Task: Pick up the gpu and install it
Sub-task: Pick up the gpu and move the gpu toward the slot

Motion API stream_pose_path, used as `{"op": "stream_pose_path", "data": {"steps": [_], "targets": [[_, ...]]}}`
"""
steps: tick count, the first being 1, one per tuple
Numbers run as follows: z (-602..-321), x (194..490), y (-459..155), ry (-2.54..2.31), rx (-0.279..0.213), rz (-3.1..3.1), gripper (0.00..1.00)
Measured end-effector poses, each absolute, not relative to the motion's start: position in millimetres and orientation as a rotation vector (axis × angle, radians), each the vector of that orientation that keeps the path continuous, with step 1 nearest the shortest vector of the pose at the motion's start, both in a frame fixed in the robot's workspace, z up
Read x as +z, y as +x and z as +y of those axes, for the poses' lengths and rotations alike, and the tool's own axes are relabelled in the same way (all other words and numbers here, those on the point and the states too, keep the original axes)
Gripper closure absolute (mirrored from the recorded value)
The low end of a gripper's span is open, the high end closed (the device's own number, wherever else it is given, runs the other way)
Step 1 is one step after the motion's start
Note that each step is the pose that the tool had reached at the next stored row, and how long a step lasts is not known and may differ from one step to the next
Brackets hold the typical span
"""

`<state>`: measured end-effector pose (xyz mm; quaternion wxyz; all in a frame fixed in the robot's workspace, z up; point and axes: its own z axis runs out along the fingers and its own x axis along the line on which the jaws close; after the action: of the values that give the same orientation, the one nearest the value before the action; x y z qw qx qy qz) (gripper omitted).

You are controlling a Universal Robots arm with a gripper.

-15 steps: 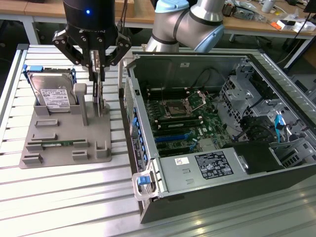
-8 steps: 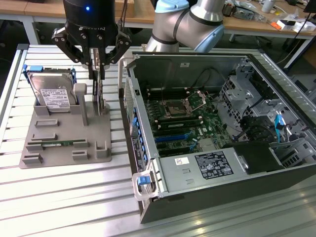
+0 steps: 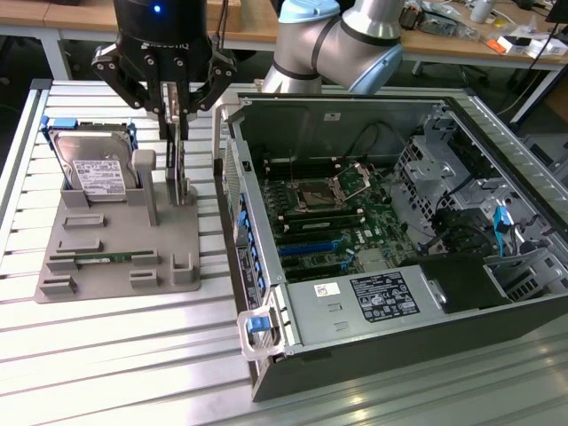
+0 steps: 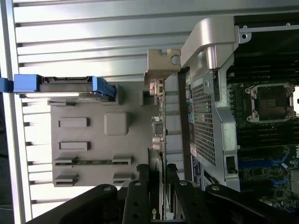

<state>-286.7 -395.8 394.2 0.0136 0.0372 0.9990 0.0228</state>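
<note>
The gripper [image 3: 176, 124] is seen in the upper left of the exterior view, pointed straight down over a grey holder [image 3: 115, 235] that lies on the slatted metal table [image 3: 133, 355]. The graphics card [image 3: 179, 173] is held upright in the air above that holder, and its upper edge is pinched between the two black fingers [image 4: 141, 186], one on each face. In the wrist view the card [image 4: 161, 126] is seen edge-on, with its silver end bracket [image 4: 161, 65] at the far end from the gripper [image 4: 158, 189]. A hard drive [image 3: 93, 169] with blue rails is propped in the holder toward the exterior view's left of the card, and a memory stick [image 3: 105, 258] is laid flat near the holder's front. An open computer case [image 3: 355, 302] is set just beside the holder on the exterior view's right, its motherboard [image 3: 324, 209] exposed.
</note>
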Motion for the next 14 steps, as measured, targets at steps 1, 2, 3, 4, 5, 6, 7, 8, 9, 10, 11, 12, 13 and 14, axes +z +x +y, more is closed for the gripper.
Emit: {"op": "stream_pose_path", "data": {"steps": [1,2,3,4,5,6,7,8,9,10,11,12,13,14], "targets": [[-395.7,394.6,-286.7,0.116,0.071,3.112,0.74],[-395.7,395.3,-286.8,0.116,0.071,3.112,0.74],[-395.7,395.8,-286.8,0.116,0.072,3.112,0.74],[-395.7,396.1,-286.7,0.116,0.072,3.111,0.74],[-395.7,396.5,-286.8,0.116,0.072,3.112,0.74],[-395.7,396.7,-286.7,0.116,0.072,3.112,0.74],[-395.8,396.9,-286.7,0.116,0.072,3.112,0.74],[-395.8,397.2,-286.8,0.116,0.072,3.112,0.74],[-395.7,397.4,-286.8,0.116,0.072,3.112,0.74],[-395.8,398.0,-286.7,0.116,0.072,3.112,0.74],[-395.8,398.4,-286.7,0.116,0.072,3.112,0.74],[-395.7,399.0,-286.7,0.116,0.072,3.112,0.74],[-395.7,399.4,-286.8,0.116,0.072,3.112,0.74],[-395.7,400.0,-286.7,0.116,0.072,3.112,0.74]]}}
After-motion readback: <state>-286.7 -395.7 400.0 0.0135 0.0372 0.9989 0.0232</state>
